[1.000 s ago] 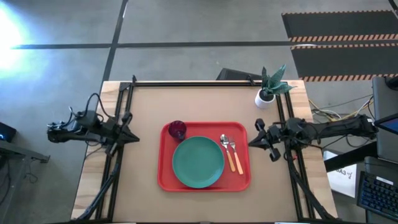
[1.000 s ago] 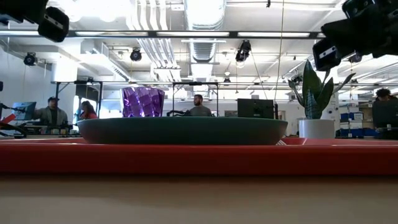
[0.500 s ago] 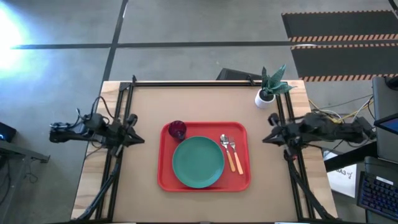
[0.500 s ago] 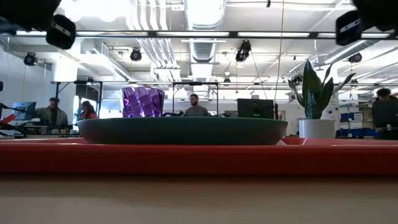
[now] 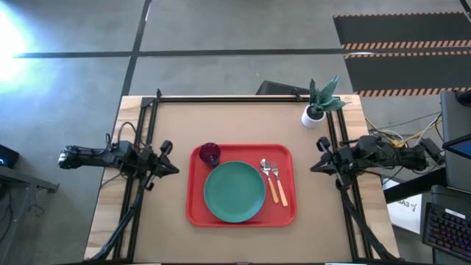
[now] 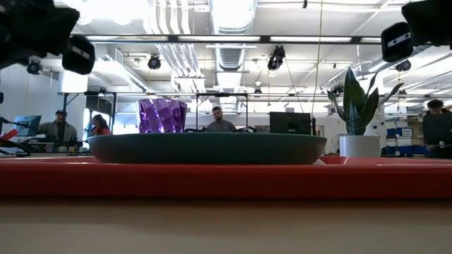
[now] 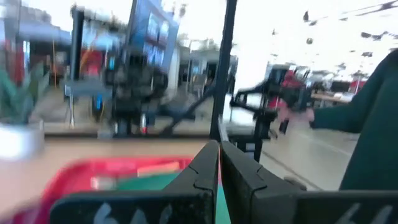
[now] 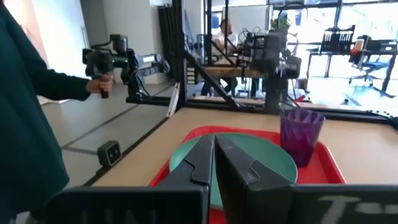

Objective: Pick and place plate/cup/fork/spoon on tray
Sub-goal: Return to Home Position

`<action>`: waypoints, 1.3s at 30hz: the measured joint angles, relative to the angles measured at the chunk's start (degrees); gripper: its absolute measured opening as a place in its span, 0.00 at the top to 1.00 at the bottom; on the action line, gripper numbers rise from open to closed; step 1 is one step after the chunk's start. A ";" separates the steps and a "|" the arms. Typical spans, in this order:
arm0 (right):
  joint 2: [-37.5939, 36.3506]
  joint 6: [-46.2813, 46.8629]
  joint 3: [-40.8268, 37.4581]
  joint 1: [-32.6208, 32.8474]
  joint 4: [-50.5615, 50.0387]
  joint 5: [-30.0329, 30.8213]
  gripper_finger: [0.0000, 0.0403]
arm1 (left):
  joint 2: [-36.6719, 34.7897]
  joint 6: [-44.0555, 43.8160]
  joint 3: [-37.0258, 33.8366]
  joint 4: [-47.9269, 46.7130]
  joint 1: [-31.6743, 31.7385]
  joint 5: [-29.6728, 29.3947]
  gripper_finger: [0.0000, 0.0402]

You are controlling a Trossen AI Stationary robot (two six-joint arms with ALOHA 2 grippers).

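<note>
Tray: large red plastic rectangular tray point(image 5: 193, 213), rounded corners, raised rim, middle of the tan table point(image 5: 243, 121).
Plate: round flat teal-green plate point(image 5: 234, 192), on the tray's middle.
Cup: dark purple translucent tumbler point(image 5: 210, 154), tray's far-left corner.
Cutlery: silver metal spoon point(image 5: 268, 179) and fork point(image 5: 279, 184), orange-tan handles, right of the plate; hidden in the low view except the fork's tines.
Arms: left gripper point(image 5: 174, 168) at the table's left edge, right gripper point(image 5: 313, 167) at its right edge; fingers pressed together, empty.
</note>
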 joint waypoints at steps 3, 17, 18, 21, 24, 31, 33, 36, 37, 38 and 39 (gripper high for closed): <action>0.14 -1.05 -1.88 0.00 5.28 -0.67 0.98 | -0.19 2.55 -0.03 2.04 0.00 0.61 1.00; -0.07 -4.32 -11.37 0.00 19.89 -0.86 0.98 | -0.15 5.08 -0.11 2.16 0.12 -0.81 1.00; -0.07 -5.16 -11.39 -0.02 19.61 0.35 0.98 | -0.15 5.86 -0.14 2.14 0.13 -1.23 1.00; -0.07 -5.88 -11.41 -0.02 18.02 4.34 0.98 | -0.15 8.70 -0.16 1.96 0.39 -3.00 1.00; 0.00 -6.68 -11.41 -0.02 13.42 9.17 0.98 | -0.04 10.87 -0.18 -0.34 0.52 -6.78 1.00; 0.02 -20.75 -11.43 -0.04 11.36 20.38 0.98 | -0.04 13.05 -0.20 -5.97 0.90 -8.47 1.00; 0.02 -25.03 -11.43 -0.04 11.44 20.98 0.98 | -0.11 13.37 -0.21 -6.20 1.01 -8.40 1.00; 0.54 -26.34 -11.36 -0.04 10.99 20.97 0.98 | -0.17 13.29 -0.22 -7.66 1.04 -8.34 1.00; 0.95 -26.34 -11.36 -0.11 10.93 20.96 0.98 | -0.17 13.23 -0.22 -7.77 1.03 -8.31 1.00; 1.48 -26.49 -11.36 -0.28 10.87 20.89 0.98 | -0.17 13.23 -0.22 -7.79 1.05 -8.29 1.00; 2.07 -26.53 -11.36 -0.54 10.82 20.83 0.98 | -0.17 13.23 -0.22 -7.79 1.07 -8.29 1.00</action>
